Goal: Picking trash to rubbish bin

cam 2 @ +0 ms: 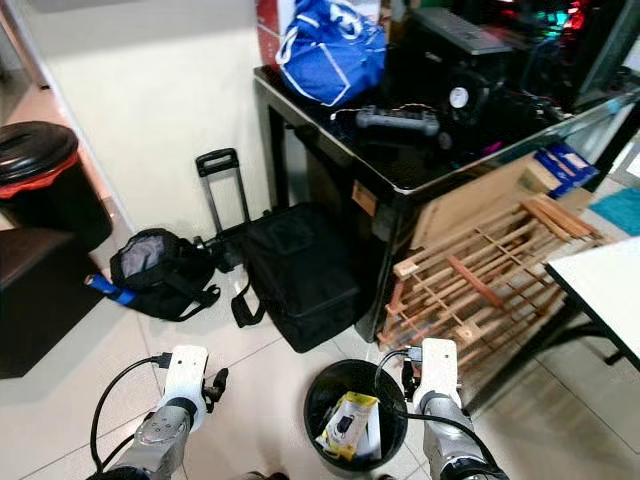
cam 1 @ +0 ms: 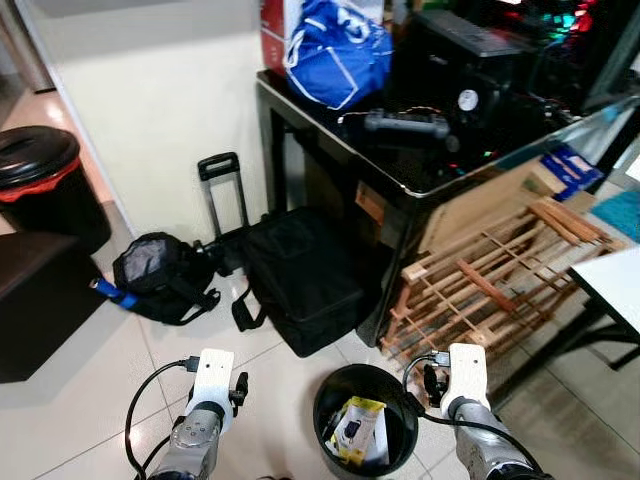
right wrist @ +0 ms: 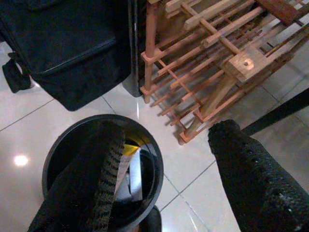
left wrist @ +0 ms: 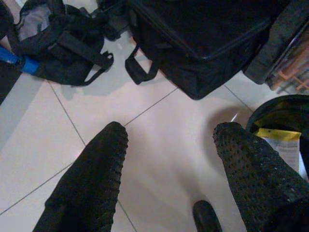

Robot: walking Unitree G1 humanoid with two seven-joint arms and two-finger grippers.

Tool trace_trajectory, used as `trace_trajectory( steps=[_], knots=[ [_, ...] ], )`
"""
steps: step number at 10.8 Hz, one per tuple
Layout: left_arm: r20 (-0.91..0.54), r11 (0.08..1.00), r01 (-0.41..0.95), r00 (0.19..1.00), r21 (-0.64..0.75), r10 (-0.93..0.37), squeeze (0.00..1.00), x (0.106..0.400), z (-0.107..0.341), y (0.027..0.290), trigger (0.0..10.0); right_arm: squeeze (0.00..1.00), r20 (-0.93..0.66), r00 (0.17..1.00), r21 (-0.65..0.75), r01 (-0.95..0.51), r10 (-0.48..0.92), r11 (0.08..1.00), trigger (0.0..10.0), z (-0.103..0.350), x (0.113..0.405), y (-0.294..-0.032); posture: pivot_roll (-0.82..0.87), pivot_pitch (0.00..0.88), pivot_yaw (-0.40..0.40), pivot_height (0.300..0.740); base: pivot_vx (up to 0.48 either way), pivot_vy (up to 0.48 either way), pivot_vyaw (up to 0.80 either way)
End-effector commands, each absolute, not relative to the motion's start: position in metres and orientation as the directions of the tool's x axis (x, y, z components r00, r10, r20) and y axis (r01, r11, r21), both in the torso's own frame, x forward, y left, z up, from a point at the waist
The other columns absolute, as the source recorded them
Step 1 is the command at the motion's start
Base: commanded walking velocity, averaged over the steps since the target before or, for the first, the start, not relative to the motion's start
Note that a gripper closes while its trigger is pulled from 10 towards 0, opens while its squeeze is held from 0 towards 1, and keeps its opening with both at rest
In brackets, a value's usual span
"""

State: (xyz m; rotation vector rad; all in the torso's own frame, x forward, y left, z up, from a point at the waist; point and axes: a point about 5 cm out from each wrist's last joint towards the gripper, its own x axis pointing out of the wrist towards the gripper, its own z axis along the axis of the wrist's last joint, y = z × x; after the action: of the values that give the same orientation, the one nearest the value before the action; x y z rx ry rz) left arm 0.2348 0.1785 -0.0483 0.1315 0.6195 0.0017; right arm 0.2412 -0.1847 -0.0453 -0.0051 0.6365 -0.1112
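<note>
A small round black rubbish bin [cam 1: 365, 418] stands on the pale tiled floor [cam 1: 90, 400] between the robot's 2 arms. Inside it lies a yellow and white packet [cam 1: 356, 430], the trash, leaning against the inner wall.

The left tool [left wrist: 166, 159] hangs above bare tile just left of the bin, its 2 black fingers [left wrist: 94, 179] spread wide apart with nothing between them. The right tool [right wrist: 164, 164] hovers at the bin's right side, also open and empty; in the right wrist view 1 finger crosses over the bin's mouth and the other is over the tile beside it.

Behind the bin, a large black soft case [cam 1: 300, 275] rests on the floor against the leg of a dark glass-topped bench [cam 1: 420, 180]. A black trolley handle [cam 1: 222, 190] rises beside the case, and a small black bag [cam 1: 155, 275] with a blue tube [cam 1: 112, 294] poking out lies further left. A wooden slatted rack [cam 1: 490, 285] leans against the bench on the right. On the bench sit a blue bag [cam 1: 335, 50], a black controller [cam 1: 405, 124] and a dark computer case [cam 1: 480, 70]. At far left stands a larger black lidded bin [cam 1: 40, 175] with a red liner edge, next to a dark brown block [cam 1: 40, 310]. A white tabletop corner [cam 1: 615, 285] shows at the right edge.
</note>
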Motion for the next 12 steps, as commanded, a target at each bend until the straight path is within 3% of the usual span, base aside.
trace_trajectory(
  steps=[1,12],
  knots=[
    [-0.586,0.992,0.047,0.809,0.118,0.032,0.00,0.2356,-0.0484,0.1769,10.0,0.00,-0.600,0.794,-0.043,0.083,-0.092,0.996,10.0,-0.0448,0.2430,-0.1838,-0.05,0.031,0.042,0.740,0.000,0.000,0.00],
    [-0.581,0.993,0.044,0.813,0.112,0.030,0.00,0.2376,-0.0473,0.1751,10.0,0.00,-0.592,0.802,-0.037,0.070,-0.078,0.997,10.0,-0.0420,0.2472,-0.1821,-0.05,0.038,0.040,0.740,0.000,0.000,0.00]
  ],
)
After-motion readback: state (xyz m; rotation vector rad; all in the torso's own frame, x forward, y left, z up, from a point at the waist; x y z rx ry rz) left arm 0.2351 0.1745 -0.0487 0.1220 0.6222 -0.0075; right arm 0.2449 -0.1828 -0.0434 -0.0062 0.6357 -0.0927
